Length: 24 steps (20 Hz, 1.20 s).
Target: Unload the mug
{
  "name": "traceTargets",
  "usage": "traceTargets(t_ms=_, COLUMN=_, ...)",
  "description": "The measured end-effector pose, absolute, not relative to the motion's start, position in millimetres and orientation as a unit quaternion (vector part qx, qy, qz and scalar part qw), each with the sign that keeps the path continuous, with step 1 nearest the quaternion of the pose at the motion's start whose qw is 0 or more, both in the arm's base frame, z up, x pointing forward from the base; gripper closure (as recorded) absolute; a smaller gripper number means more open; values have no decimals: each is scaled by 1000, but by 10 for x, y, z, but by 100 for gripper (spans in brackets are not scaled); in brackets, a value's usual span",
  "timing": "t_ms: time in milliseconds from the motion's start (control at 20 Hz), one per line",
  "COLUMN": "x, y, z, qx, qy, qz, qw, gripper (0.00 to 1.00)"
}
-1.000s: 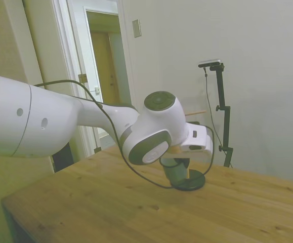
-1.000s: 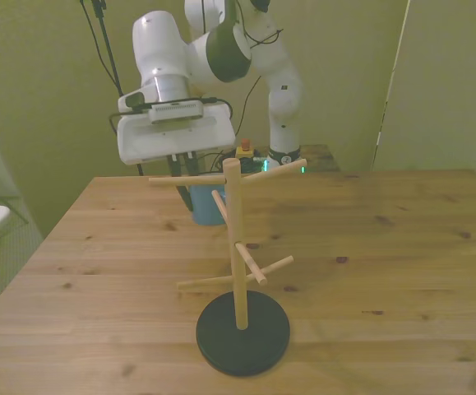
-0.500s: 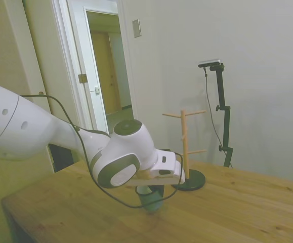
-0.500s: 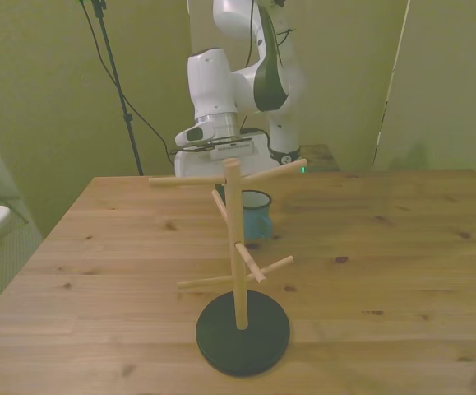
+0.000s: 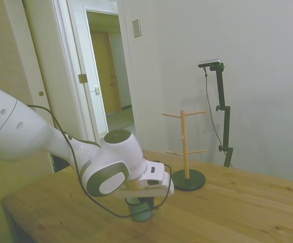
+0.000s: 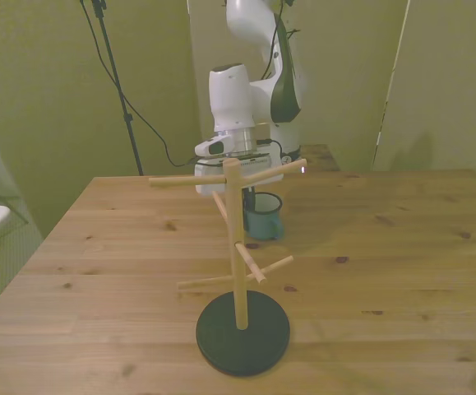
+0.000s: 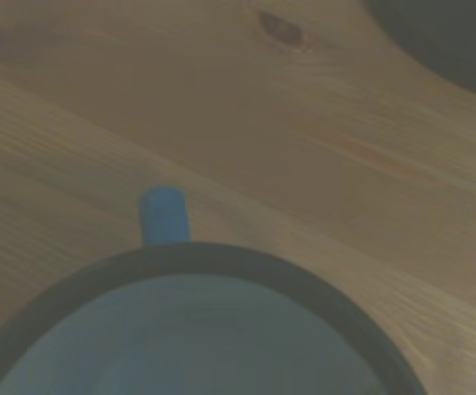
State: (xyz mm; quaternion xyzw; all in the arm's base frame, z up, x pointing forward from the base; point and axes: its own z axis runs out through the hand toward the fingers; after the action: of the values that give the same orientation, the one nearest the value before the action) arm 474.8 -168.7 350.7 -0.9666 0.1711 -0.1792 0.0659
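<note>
Light blue enamel mug (image 5: 140, 210) on the wooden table (image 5: 227, 212), well clear of the wooden peg rack (image 5: 185, 147); gripper (image 5: 142, 198) over it, grip state unreadable. Front view: same mug (image 6: 264, 216) behind the rack (image 6: 239, 247). Wrist view: dark rim close below. Placing step; next, release and lift straight up.

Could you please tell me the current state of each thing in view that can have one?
mug: upright on the table, off the rack, opening up, nothing visible inside.
mug rack: upright on its dark base, all pegs bare.
gripper: low over the mug; whether it is open or shut cannot be seen.
door: open onto a hallway.
</note>
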Motion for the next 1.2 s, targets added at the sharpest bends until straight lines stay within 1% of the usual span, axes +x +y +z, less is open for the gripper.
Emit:
traceTargets(t_ms=50, x=4752, y=-1672, z=3509, qx=-967, qy=172, qz=-179, qw=64, gripper=100)
traceTargets(t_ms=100, x=4756, y=-1660, z=3511, qx=-967, qy=173, qz=-178, qw=62, gripper=0)
traceTargets(t_ms=450, x=4764, y=-1609, z=3539, qx=-966, qy=174, qz=-182, qw=61, gripper=0)
traceTargets(t_ms=600, x=4805, y=-1599, z=3614, qx=-964, qy=178, qz=-187, qw=62, gripper=0)
traceTargets(t_ms=750, x=4924, y=-1629, z=3846, qx=-962, qy=189, qz=-188, qw=68, gripper=0)
traceTargets(t_ms=950, x=5056, y=-1648, z=4371, qx=-956, qy=204, qz=-182, qw=102, gripper=0)
traceTargets(t_ms=1000, x=5061, y=-1626, z=4469, qx=-956, qy=205, qz=-180, qw=109, gripper=0)
traceTargets(t_ms=1050, x=5059, y=-1602, z=4539, qx=-956, qy=206, qz=-179, qw=111, gripper=0)
traceTargets(t_ms=1200, x=4982, y=-1583, z=4612, qx=-958, qy=210, qz=-158, qw=112, gripper=0)
